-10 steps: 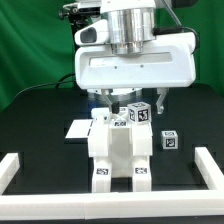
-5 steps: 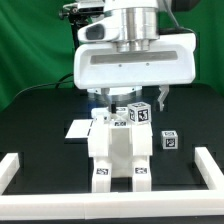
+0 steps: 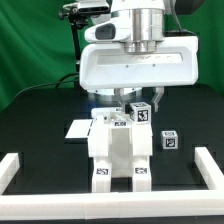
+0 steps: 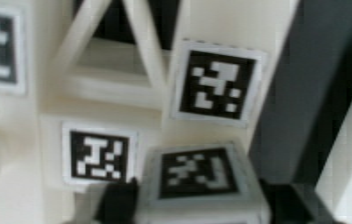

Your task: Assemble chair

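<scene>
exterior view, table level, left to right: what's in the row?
left border rail → marker board → partly built chair → loose tagged cube → right border rail

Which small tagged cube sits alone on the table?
The lone cube at the exterior view's right, clear of the chair; the other cube is up under the end effector.

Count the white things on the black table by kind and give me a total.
Partly built chair: 1
Small tagged cubes: 2
Marker board: 1
Border rails: 3
Total: 7
</scene>
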You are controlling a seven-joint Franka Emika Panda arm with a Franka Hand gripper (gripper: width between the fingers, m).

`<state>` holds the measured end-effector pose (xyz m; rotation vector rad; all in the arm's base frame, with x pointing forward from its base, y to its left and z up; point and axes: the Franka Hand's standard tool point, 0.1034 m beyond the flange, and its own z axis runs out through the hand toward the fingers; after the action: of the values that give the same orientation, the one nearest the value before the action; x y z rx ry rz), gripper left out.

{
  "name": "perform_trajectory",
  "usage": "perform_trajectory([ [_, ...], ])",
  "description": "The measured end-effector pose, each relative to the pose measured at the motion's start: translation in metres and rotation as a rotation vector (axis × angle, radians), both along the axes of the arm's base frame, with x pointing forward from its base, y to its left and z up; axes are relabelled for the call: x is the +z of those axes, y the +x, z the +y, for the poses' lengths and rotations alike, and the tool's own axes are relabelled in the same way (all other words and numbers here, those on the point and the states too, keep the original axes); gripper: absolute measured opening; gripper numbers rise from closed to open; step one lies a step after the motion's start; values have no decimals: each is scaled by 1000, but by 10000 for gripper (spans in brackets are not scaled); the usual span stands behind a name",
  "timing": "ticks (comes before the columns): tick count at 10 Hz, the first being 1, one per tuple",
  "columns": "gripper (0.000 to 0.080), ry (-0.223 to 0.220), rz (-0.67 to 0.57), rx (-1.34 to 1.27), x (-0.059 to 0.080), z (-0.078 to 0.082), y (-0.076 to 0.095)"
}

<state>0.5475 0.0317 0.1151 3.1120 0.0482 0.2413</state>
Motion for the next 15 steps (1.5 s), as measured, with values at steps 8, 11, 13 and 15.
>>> perform_trajectory([
  [8,284,122,-13,-691,-1,5,5],
  [11,284,236,-15,-1184,0,8,10],
  [13,284,279,-13,-1281,1,7,12],
  [15,377,265,-14,-1201,0,8,12],
])
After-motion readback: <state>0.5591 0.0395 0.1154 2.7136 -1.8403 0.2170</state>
